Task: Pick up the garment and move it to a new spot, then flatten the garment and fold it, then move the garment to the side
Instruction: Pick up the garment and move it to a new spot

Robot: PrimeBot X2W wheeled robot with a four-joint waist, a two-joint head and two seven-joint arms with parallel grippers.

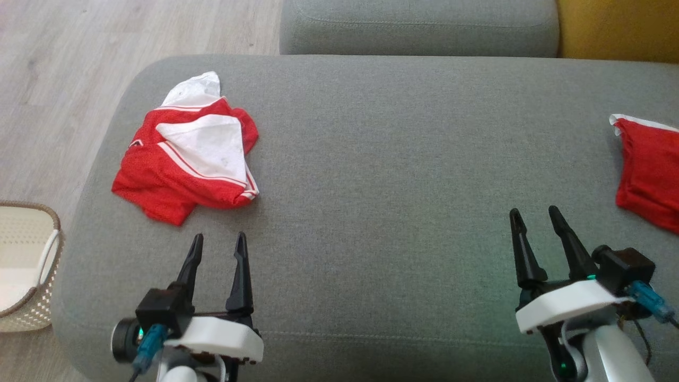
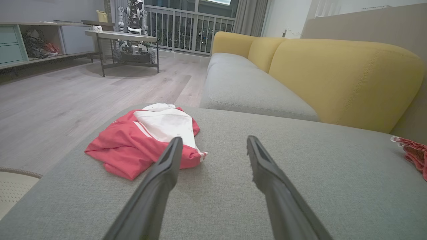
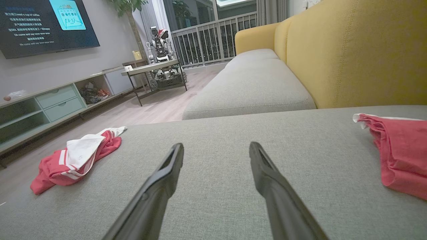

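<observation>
Head view, plan layout: garment [image 1: 185, 159], red with white panels and striped trim, lies crumpled on the far-left part of the grey cushion [image 1: 382, 175]. A second red cloth [image 1: 650, 170] lies at the cushion's right edge. A pale woven basket [image 1: 26, 265] stands on the floor [image 1: 53, 79] off the cushion's left end.

Left tool [image 1: 219, 236]: jaws spread wide, nothing between the fingers. Its fingertips point at the garment's near edge, close to it but apart. Right tool [image 1: 533, 210]: jaws also spread wide, holding nothing. It is well apart from the garment and near the second red cloth, not touching it.

Left wrist view adds a low angle. The garment sits just beyond the left finger, which overlaps its near right corner in the picture. Contact cannot be judged from this angle. Behind are a yellow backrest [image 2: 333, 73], a robot figure [image 2: 133, 13] and a railing [image 2: 186, 30].

Right wrist view adds a wall screen [image 3: 43, 23] and a drawer unit [image 3: 56, 100]. Here the garment is far off to the left of both fingers.

Writing: the screen carries a blue graphic and lines of text. Partly legible are "need a cup of coffee" and "Oh come and say wow wow"; the rest is too small. Faint marks on the garment's white panel are too small to read.
</observation>
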